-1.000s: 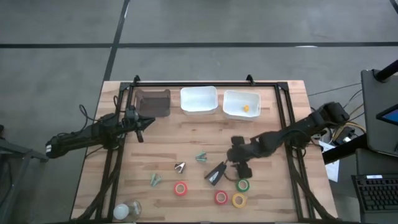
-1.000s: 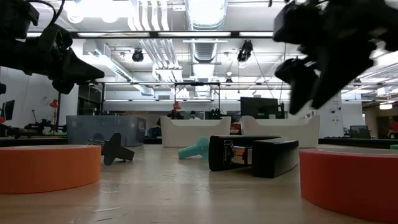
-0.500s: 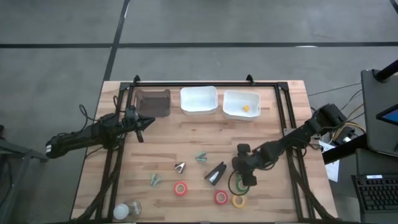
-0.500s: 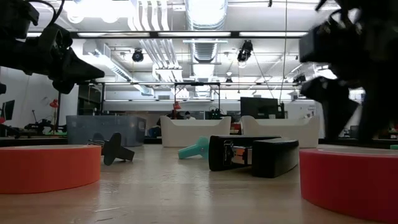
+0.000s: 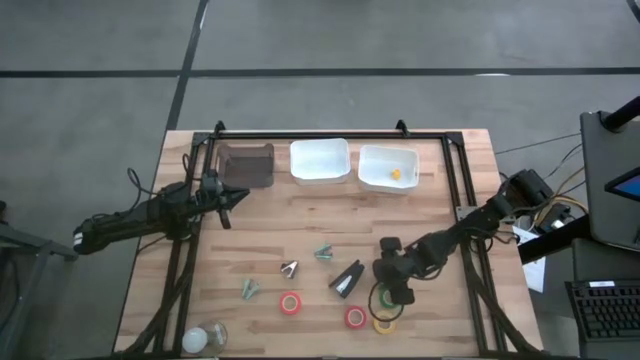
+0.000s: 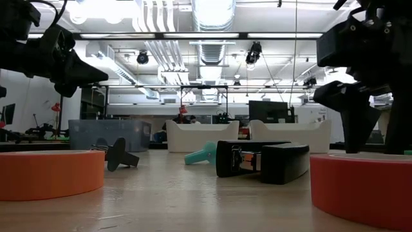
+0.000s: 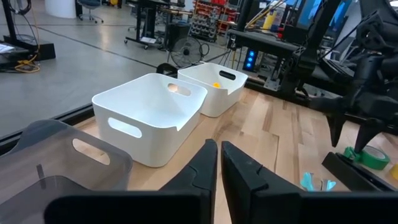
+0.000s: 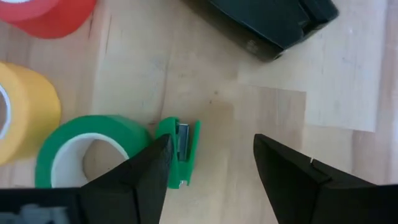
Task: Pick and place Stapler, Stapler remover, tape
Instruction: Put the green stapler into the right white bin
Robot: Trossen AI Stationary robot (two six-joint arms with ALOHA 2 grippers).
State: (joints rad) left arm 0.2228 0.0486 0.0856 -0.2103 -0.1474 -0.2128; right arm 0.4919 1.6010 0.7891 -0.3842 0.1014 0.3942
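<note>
The black stapler (image 5: 347, 279) lies on its side near the table's middle; it also shows in the low view (image 6: 261, 161) and the right wrist view (image 8: 267, 18). Of the tape rolls I see two red (image 5: 290, 303) (image 5: 355, 318), one yellow (image 5: 384, 323) and one green (image 8: 87, 152), all lying flat. My right gripper (image 5: 392, 291) is open and points down right over the green roll. Its fingers (image 8: 140, 180) stand on either side of a small green piece with a metal insert (image 8: 180, 146) at the roll's edge. My left gripper (image 7: 219, 165) is shut and hovers by the table's left side.
Three small staple removers lie left of the stapler: teal (image 5: 324, 252), dark (image 5: 289, 267) and green (image 5: 249, 290). Along the far edge stand a grey bin (image 5: 247, 165) and two white bins (image 5: 320, 160) (image 5: 388, 168); the right one holds a yellow thing. A pale round object (image 5: 203, 338) sits at the near left corner.
My right gripper has moved toward the near edge and down, from beside the stapler's far right side to just over the green tape roll. It stays open. The things on the table have kept their places.
</note>
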